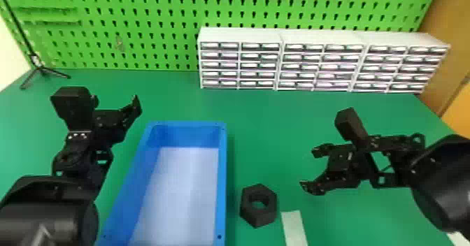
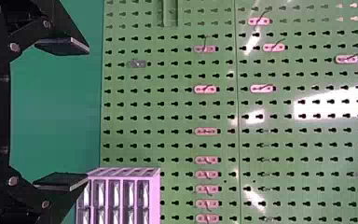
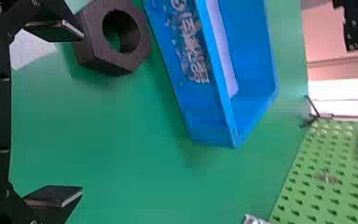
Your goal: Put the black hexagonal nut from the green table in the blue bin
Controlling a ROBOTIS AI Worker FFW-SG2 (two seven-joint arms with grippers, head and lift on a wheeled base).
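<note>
The black hexagonal nut lies on the green table, just right of the blue bin. My right gripper stands open above the table, to the right of the nut and a little farther back, not touching it. In the right wrist view the nut appears beyond one finger of the open right gripper, with the bin past it. Left of the bin is my left gripper; the left wrist view has this gripper open, nothing between its fingers.
White drawer cabinets stand along the back right of the table, against the green pegboard. A small black tripod is at the back left. A pale strip lies on the table right of the nut.
</note>
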